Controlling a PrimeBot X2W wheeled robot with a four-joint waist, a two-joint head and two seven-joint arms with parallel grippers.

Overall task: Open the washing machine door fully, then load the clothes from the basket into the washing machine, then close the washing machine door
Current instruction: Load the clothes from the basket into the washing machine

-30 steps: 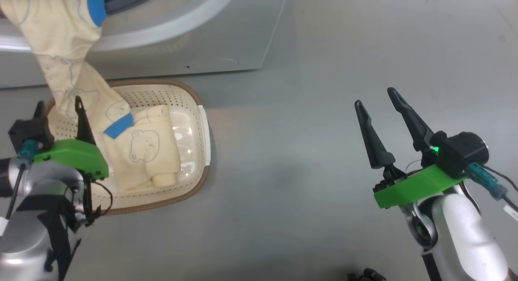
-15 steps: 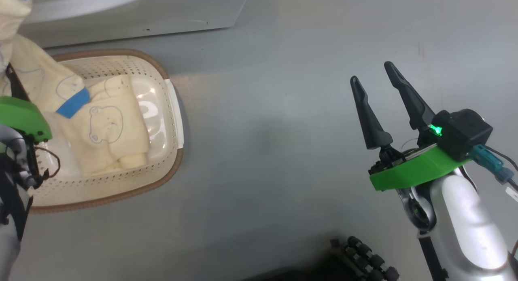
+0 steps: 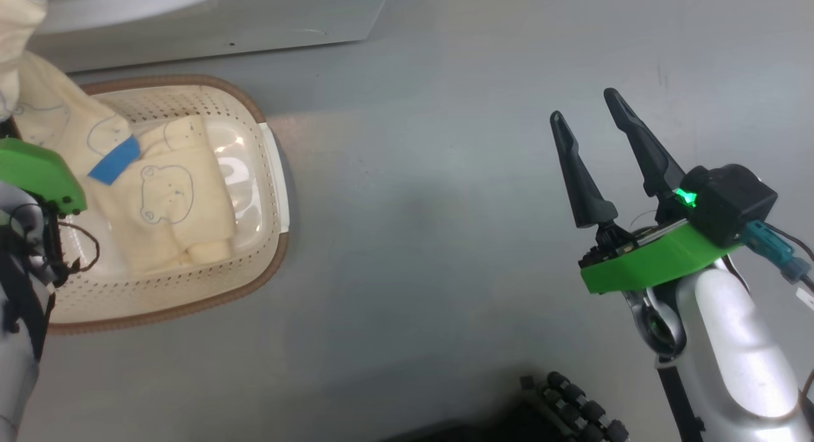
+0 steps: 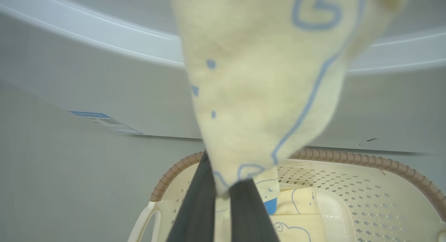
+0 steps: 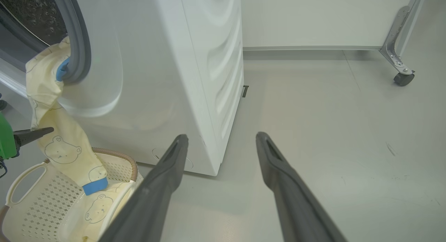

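We see the clothes as soft cream fabric printed with thin bear outlines. One long piece hangs from the grey gasket at the mouth of the washing machine and runs down into the basket. Its blue cuff rests on more folded cream cloth lying inside. The basket sits on the grey floor just in front of the machine. Our left gripper has its two dark fingers pinched together on the hanging piece, partway down its length, with the cloth bunched between them; in the head view it is at the basket's left side. Our right gripper hangs over bare floor to the right, well apart from the basket and the clothes, its fingers spread wide with nothing between them
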